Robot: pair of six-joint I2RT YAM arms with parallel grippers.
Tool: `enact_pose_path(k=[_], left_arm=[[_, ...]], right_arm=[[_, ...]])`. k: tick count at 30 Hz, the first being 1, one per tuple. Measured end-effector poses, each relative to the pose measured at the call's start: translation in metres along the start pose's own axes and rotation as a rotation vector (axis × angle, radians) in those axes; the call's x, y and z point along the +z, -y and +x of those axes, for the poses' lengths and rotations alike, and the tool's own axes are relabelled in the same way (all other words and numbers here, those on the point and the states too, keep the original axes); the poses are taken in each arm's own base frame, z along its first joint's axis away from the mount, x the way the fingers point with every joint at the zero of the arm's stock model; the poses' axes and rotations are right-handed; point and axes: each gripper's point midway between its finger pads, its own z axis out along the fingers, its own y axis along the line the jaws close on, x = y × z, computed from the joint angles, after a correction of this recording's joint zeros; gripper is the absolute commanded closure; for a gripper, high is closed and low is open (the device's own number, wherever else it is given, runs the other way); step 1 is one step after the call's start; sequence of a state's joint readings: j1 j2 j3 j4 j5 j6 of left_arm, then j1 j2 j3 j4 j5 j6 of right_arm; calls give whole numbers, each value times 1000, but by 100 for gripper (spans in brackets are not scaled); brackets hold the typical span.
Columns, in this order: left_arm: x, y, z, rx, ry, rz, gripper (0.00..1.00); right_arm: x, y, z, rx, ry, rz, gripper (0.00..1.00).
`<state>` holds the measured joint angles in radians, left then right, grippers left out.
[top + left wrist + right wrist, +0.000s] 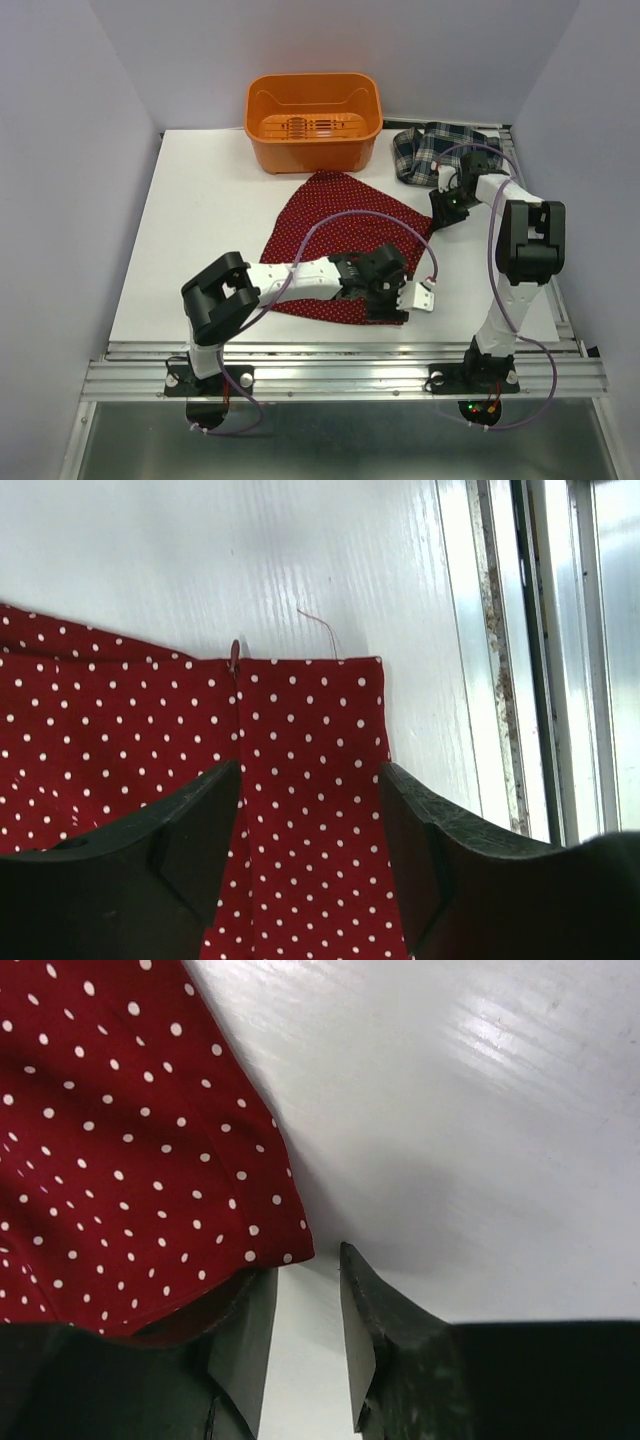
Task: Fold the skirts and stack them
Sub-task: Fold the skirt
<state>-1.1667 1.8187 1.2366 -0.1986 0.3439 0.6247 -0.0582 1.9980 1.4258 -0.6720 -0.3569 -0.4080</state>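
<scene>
The left gripper (310, 788) hovers with fingers spread over the near corner of the dark red, white-dotted cloth skirt (330, 215). This skirt lies flat mid-table, seemingly only partly folded. The right gripper (308, 1265), narrowly parted and empty, sits at its right edge. Farther back, the green-navy-white plaid skirt (425, 150) lies loosely folded; nothing is stacked.

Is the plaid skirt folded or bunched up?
Folded, if loosely: the plaid skirt lies in a compact bundle at the far right.
</scene>
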Motion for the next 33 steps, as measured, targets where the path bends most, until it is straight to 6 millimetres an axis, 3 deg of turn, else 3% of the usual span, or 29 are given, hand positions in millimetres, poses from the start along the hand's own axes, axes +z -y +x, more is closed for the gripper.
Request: enact_pose_path(k=[8,12,15,18,20,25,33], left_arm=[[17,12,-3,23,-16,33,33],[26,20,-7,40,-21,53,40],[32,21,-10,42,-23,58,56],[39,21,-7,43,-37,59,92],[40,21,-3,47,-49,62,100],[40,24,0,56,-55,77,100],[29,48,14,71,-82,171,100]], right_arm=[[5,0,-5,-7,24,-11,73],[5,1,-7,-9,31,-10,75],[6,2,-9,-13,38,-6,76],[6,3,-10,-19,44,-2,76],[7,4,-11,-23,46,0,76],[9,8,-16,-36,64,12,77],[12,18,-27,-62,89,44,77]])
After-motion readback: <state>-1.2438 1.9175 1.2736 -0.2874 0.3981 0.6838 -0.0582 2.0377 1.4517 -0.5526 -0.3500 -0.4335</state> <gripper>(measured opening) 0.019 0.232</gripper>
